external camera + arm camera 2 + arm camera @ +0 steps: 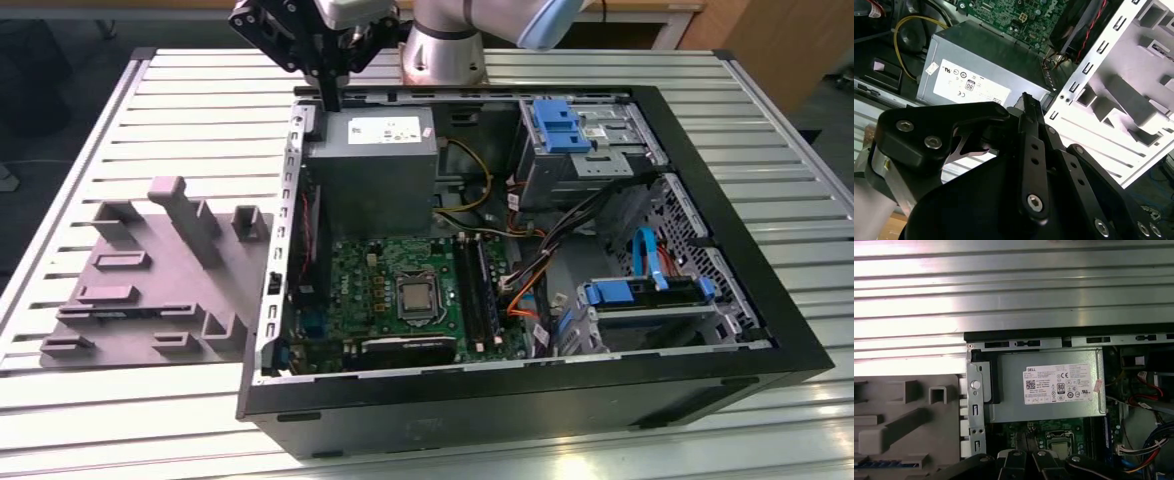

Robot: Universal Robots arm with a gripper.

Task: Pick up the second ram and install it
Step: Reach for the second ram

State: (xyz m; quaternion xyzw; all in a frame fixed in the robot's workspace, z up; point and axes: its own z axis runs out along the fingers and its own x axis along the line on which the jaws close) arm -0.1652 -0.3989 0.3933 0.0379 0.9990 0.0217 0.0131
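My gripper [330, 98] hangs above the back corner of the open computer case [747, 330], on the exterior view's left, with its long black fingers [1033, 150] pressed together and shut. I cannot make out anything between them. A thin dark strip with bluish patches, which looks like the second ram [96, 312], lies low in the grey fixture block [174, 260]. The strip [884, 463] also shows in the first wrist view. The black memory slots [474, 285] run beside the processor [416, 297] on the green motherboard.
A grey power supply [374, 160] with a white label [1056, 385] sits directly below the gripper. Drive bays with blue clips [561, 125] and bundled cables [534, 270] fill the case on the exterior view's right. Everything rests on a slatted metal table [160, 110].
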